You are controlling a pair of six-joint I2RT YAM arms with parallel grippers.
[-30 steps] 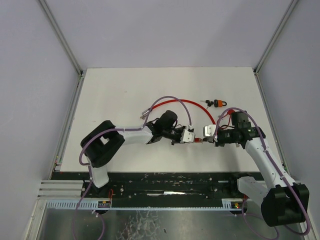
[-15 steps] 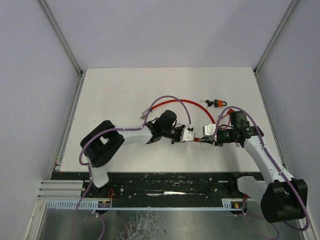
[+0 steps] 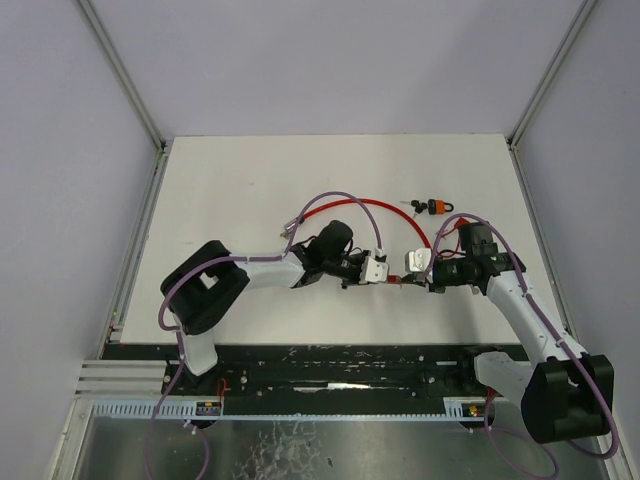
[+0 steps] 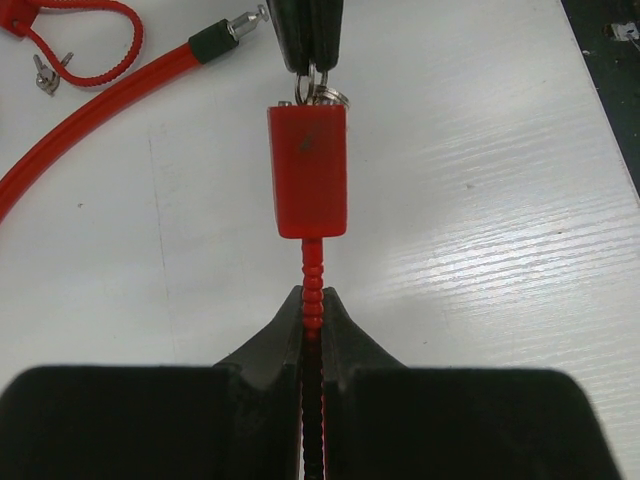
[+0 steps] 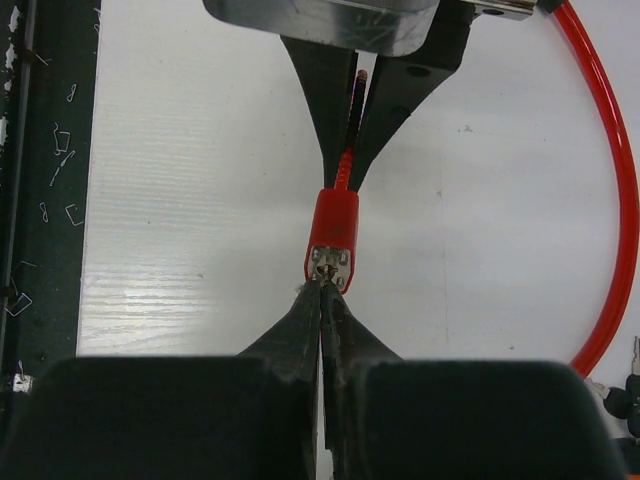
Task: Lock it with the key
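Left pincer (image 4: 313, 305): we see it clamped tight on the beaded red stem (image 4: 313, 265) below the lock.
Right pincer (image 5: 323, 292): closed on the key (image 5: 328, 262) at the lock's other end.
Lock (image 4: 307, 170): red body, held between both pincers over the white surface (image 3: 230, 190).
Cable (image 3: 365, 203): red, arcs beyond our pincers.
Padlock (image 3: 436, 206): small, orange, farthest back, lying well apart.

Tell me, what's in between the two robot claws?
The red lock sits between them. The left gripper pinches its ribbed cable on one side, the right gripper pinches the key on the other. The left wrist view shows it best.
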